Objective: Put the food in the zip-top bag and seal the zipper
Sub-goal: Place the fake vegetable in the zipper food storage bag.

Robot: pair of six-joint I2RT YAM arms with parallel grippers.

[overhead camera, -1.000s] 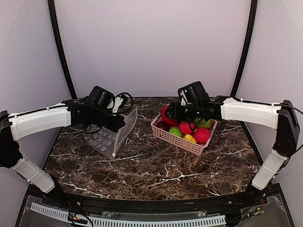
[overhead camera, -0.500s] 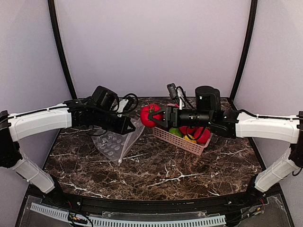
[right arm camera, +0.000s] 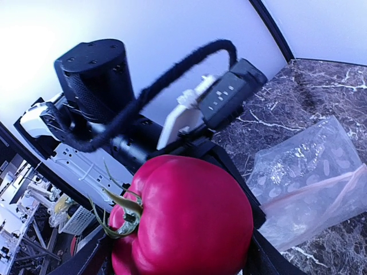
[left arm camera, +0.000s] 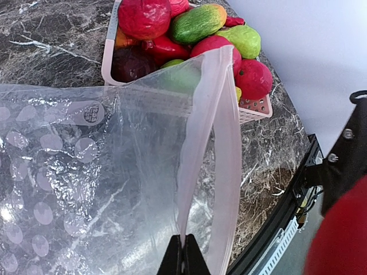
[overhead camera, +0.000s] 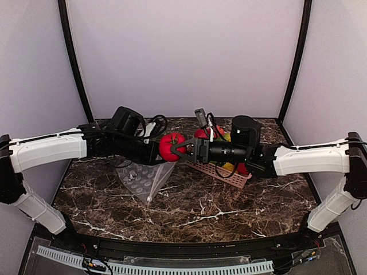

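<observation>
My right gripper is shut on a glossy red tomato-like fruit and holds it in the air just above the mouth of the zip-top bag. The fruit fills the right wrist view, with the dotted bag to the right of it. My left gripper is shut on one pinkish-white zipper strip and holds the bag up with its mouth parted. The other strip hangs free beside it. More fruit lies in the pink basket.
The pink lattice basket stands right of centre behind my right arm, holding red, green and yellow fruit. My left arm's wrist and cable are close behind the held fruit. Black frame posts stand at the table's back corners.
My right gripper has carried the red fruit from the basket leftward to the bag's mouth. My left gripper has shifted slightly right, lifting the bag's edge.
</observation>
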